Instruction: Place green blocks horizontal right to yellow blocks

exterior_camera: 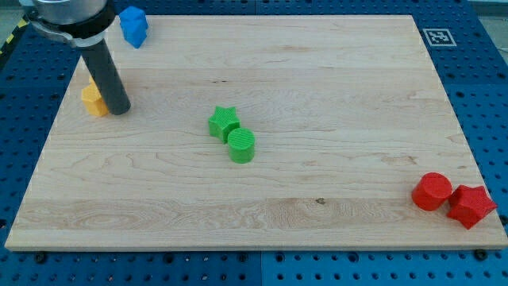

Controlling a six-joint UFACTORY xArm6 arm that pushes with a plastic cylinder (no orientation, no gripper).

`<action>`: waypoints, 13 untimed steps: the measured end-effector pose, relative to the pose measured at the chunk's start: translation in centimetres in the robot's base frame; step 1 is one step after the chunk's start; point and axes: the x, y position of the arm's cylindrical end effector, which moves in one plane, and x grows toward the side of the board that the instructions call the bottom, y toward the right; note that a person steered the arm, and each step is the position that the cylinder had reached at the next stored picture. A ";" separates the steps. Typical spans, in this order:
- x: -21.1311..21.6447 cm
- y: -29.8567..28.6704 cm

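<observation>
A green star block (224, 122) and a green cylinder block (242, 146) touch each other near the board's middle. A yellow block (94, 99) sits at the view's left, partly hidden by the rod; its shape cannot be made out. My tip (119, 110) rests right against the yellow block's right side. The green blocks lie well to the right of the yellow block and slightly lower.
A blue block (133, 25) sits near the top left. A red cylinder (432, 191) and a red star block (471, 206) sit at the bottom right corner. The wooden board (317, 71) ends at blue pegboard on all sides.
</observation>
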 end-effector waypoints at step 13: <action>8.2 20.2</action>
